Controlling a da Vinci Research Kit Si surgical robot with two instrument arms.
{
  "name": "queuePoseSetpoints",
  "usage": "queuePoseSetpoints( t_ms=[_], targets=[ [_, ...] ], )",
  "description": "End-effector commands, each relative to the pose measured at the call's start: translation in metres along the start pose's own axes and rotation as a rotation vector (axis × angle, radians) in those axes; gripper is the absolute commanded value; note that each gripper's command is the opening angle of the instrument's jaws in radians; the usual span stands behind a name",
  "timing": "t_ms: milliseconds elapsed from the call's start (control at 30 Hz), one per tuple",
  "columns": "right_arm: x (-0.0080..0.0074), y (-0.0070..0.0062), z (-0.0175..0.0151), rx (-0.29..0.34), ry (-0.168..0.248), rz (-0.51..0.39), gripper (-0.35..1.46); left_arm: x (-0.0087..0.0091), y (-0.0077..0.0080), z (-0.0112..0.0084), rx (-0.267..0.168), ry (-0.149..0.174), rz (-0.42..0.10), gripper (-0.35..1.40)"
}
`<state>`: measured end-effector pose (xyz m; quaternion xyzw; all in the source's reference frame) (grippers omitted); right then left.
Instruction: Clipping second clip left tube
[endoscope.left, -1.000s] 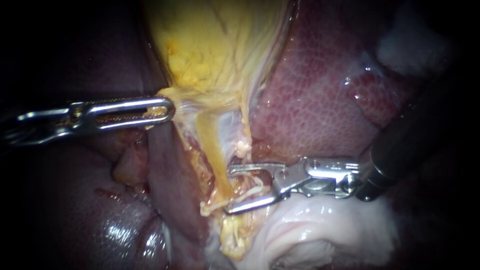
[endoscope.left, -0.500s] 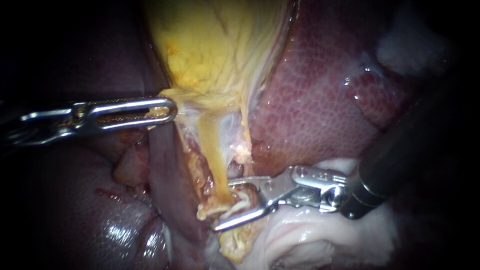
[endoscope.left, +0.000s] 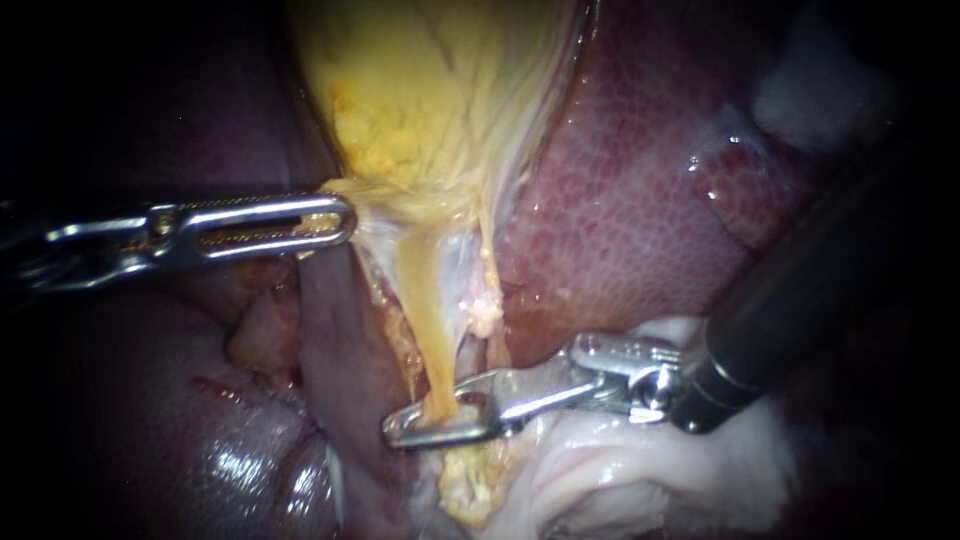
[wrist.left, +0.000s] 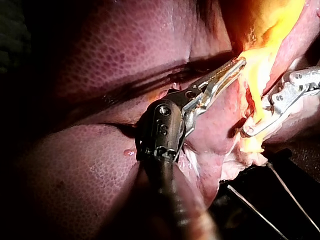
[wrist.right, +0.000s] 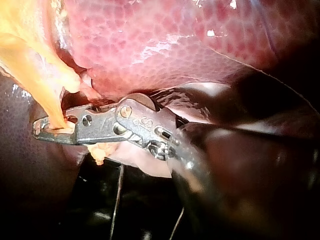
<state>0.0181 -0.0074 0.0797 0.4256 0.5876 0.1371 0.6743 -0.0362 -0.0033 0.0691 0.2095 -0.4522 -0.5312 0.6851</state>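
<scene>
While the right instrument (endoscope.left: 400, 432) clamps its jaws on the left tube (endoscope.left: 425, 310) low down, the left instrument (endoscope.left: 340, 222) grips the gallbladder (endoscope.left: 430, 90) edge | best: squeeze fully, square across, no pulling.

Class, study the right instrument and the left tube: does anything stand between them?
Nothing visible does. The right instrument is shut on the left tube itself, with no other tissue between them. The left instrument holds the gallbladder higher up, away from that spot.
</scene>
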Motion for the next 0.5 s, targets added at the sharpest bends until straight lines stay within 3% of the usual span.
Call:
queuePoseSetpoints(
  t_ms=[33,500],
  targets=[
    [-0.0001,0.0,0.0001,0.001,0.0,-0.002,-0.35,0.0,0.0,0.0,0.0,0.0,0.0,-0.35],
    [-0.0003,0.0002,-0.0001,0.003,-0.001,-0.003,-0.35,0.0,-0.0001,0.0001,0.001,0.001,0.0,-0.35]
  ],
)
